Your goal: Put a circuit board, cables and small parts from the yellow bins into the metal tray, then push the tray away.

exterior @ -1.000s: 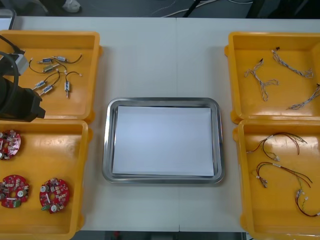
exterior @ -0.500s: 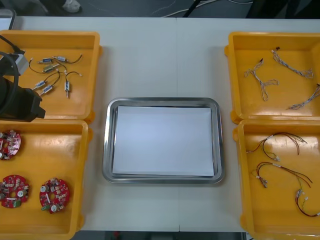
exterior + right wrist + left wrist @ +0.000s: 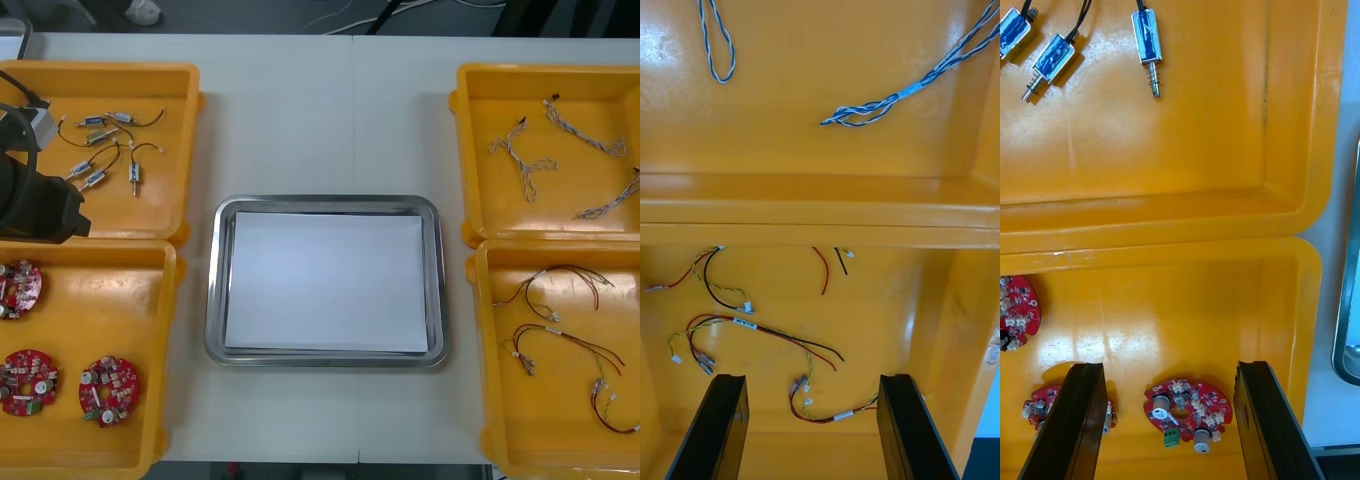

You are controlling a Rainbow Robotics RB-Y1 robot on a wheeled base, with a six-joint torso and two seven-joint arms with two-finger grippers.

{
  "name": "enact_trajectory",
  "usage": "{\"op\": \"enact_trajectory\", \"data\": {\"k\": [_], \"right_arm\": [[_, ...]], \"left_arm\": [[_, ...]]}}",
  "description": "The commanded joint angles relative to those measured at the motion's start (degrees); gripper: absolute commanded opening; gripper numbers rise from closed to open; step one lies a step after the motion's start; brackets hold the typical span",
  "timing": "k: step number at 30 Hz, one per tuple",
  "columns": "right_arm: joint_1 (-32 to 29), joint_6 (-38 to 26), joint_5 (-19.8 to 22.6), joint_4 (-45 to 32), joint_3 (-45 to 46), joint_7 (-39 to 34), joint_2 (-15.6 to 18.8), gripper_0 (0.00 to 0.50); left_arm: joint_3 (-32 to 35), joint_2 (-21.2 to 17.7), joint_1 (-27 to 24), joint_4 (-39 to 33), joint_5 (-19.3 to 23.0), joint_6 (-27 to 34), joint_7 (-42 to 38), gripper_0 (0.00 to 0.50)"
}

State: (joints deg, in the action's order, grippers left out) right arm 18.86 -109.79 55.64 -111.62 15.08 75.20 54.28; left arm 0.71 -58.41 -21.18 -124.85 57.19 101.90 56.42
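- The shiny rectangular metal tray [image 3: 213, 300], white inside, lies flat in the middle of the light table [image 3: 320, 120]. Its long axis runs left to right, and nothing lies in it.
- The far left yellow plastic bin [image 3: 170, 205] holds small metal parts [image 3: 95, 178] with thin black leads, lying at mixed angles.
- In the left wrist view, one such part [image 3: 1147, 39] points its spring pin toward the wall shared with the near bin.
- The near left yellow bin [image 3: 125, 300] holds three round red circuit boards, all lying flat: one [image 3: 109, 390] to the right, one [image 3: 27, 381] at the left edge, one [image 3: 17, 288] farther back.
- The left gripper [image 3: 1169, 367] hangs over that near left bin, its black fingers spread wide. A round red board [image 3: 1186, 411] lies below and between them, untouched, with its green connector on the gripper's side.
- The far right yellow bin [image 3: 500, 205] holds twisted blue and white cables [image 3: 520, 160], mostly lying on a slant.
- The near right yellow bin [image 3: 478, 350] holds thin red and yellow cables [image 3: 550, 290], loosely curled.
- The right gripper [image 3: 812, 379] hangs over that near right bin, fingers wide apart and gripping nothing, with curled cable ends [image 3: 820, 409] between them.
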Motion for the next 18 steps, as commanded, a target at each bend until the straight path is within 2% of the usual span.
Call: {"op": "enact_trajectory", "data": {"k": [1,18], "right_arm": [[-0.5,-0.2,0.0,-1.5,1.6,-0.8,-0.2,0.500],[-0.5,-0.2,0.0,-1.5,1.6,-0.8,-0.2,0.500]], "left_arm": [[1.7,0.8,0.7,-1.5,-0.5,0.5,1.6,0.500],[1.7,0.8,0.7,-1.5,-0.5,0.5,1.6,0.500]]}}
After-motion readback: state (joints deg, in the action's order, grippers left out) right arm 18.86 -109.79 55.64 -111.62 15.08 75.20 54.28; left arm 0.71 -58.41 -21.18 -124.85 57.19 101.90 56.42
